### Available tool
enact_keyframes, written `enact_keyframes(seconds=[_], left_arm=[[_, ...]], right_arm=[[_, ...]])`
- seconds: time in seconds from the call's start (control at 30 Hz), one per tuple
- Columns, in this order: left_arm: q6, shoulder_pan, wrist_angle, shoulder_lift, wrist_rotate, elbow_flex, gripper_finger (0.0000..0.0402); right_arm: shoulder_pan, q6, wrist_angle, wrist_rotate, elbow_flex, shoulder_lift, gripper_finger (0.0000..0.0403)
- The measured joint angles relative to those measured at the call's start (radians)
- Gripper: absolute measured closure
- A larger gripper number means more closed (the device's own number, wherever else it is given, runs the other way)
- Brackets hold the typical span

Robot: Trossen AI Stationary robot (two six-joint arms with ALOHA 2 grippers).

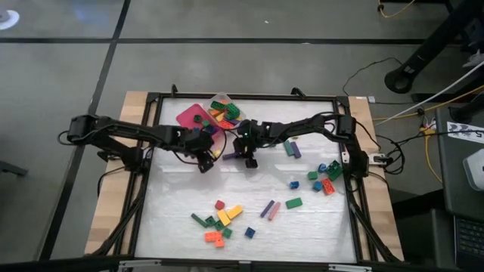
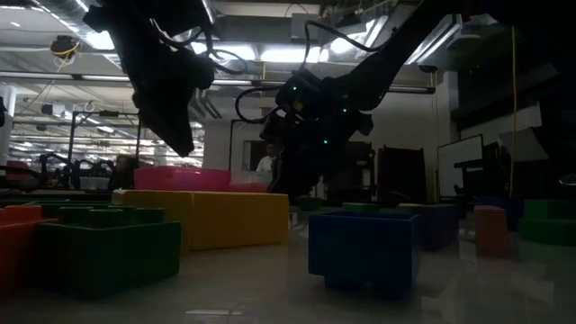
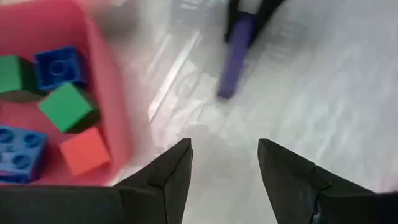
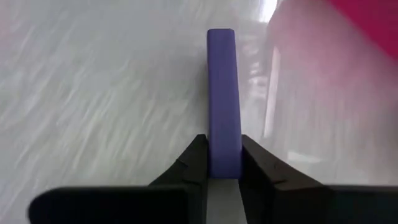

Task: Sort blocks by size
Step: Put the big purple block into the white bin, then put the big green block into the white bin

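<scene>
1. The right gripper (image 4: 222, 163) is clamped on a long purple block (image 4: 222, 99), both fingers pressed against its sides, just beside the pink tray (image 1: 189, 115).
2. The left gripper (image 3: 224, 163) hangs with fingers apart, holding nothing, over bare white table (image 3: 323, 93) beside that tray.
3. Other blocks (image 1: 221, 219) lie scattered near the table's front; the tray's contents are partly cut off in the left wrist view.

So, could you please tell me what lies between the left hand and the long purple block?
Nothing: in the left wrist view, only bare white table lies between the open left hand and the purple block, which the right hand grips.
</scene>
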Motion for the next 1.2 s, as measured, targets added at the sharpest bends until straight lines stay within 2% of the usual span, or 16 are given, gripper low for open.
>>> enact_keyframes(seconds=[0.1, 0.33, 0.47, 0.67, 0.77, 0.97, 1.2], left_arm=[[-0.007, -0.045, -0.024, 0.0, 0.018, 0.0, 0.0231], [-0.079, -0.159, -0.078, 0.0, 0.048, 0.0, 0.0231], [-0.126, -0.216, -0.078, 0.0, 0.048, 0.0, 0.0231], [-0.212, -0.296, -0.08, 0.0, 0.048, 0.0, 0.0231], [-0.223, -0.338, -0.08, -0.001, 0.048, 0.0, 0.0231], [-0.227, -0.393, -0.079, -0.001, 0.046, 0.0, 0.0231], [-0.367, -0.43, -0.07, -0.001, 0.045, 0.0, 0.0231]], right_arm=[[0.001, 0.021, 0.037, 0.028, 0.011, 0.004, 0.0345], [0.001, 0.042, 0.053, 0.221, 0.126, 0.004, 0.032], [0.0, -0.02, 0.035, 0.27, 0.205, 0.002, 0.0335], [-0.005, -0.142, 0.012, 0.55, 0.266, 0.002, 0.0345], [-0.026, -0.186, 0.012, 0.651, 0.27, 0.001, 0.0329], [-0.084, -0.188, -0.002, 0.668, 0.27, 0.001, 0.031], [-0.098, -0.184, -0.01, 0.662, 0.27, -0.001, 0.0302]])
